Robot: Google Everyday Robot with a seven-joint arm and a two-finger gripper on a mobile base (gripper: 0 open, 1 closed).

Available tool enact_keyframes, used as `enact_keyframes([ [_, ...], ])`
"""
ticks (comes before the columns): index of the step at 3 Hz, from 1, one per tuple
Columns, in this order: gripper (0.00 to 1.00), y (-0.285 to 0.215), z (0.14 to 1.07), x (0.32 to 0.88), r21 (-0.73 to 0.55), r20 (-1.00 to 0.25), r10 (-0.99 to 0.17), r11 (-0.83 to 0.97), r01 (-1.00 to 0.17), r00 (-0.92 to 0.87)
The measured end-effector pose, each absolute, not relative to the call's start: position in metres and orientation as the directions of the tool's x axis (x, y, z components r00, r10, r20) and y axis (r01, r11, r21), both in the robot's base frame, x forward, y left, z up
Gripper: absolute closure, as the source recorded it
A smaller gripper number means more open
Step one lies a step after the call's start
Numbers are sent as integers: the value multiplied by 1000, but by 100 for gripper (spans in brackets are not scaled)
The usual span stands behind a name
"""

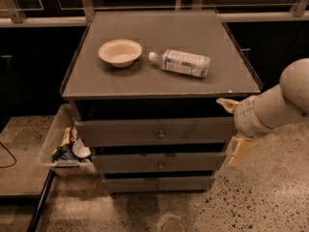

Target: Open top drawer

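The top drawer (120, 132) is the widest grey front of three, just under the cabinet top, with a small round metal knob (161, 135) at its centre. Its front stands about flush with the cabinet and no interior shows. My gripper (232, 127) is at the right end of this drawer front, well to the right of the knob. It is open, with one cream finger (225, 104) near the cabinet top's corner and the other (240, 151) lower down by the second drawer. It holds nothing.
A cream bowl (120, 52) and a plastic bottle lying on its side (181, 63) rest on the cabinet top (193, 28). Two narrower drawers (160, 164) sit below. A clear bin of items (65, 144) stands at the cabinet's left. Speckled floor lies in front.
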State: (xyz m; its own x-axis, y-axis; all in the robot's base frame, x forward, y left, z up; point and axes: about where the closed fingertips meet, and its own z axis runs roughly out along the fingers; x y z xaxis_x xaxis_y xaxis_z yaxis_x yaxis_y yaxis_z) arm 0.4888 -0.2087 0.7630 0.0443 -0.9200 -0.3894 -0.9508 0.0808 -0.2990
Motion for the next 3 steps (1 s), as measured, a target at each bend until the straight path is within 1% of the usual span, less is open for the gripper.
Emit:
enact_keyframes([
  [2,0,-194,696,525,-387,-370,-899,-79,-919,233],
  [3,0,-191,671,548,-387,-386,-880,-117,-914,276],
])
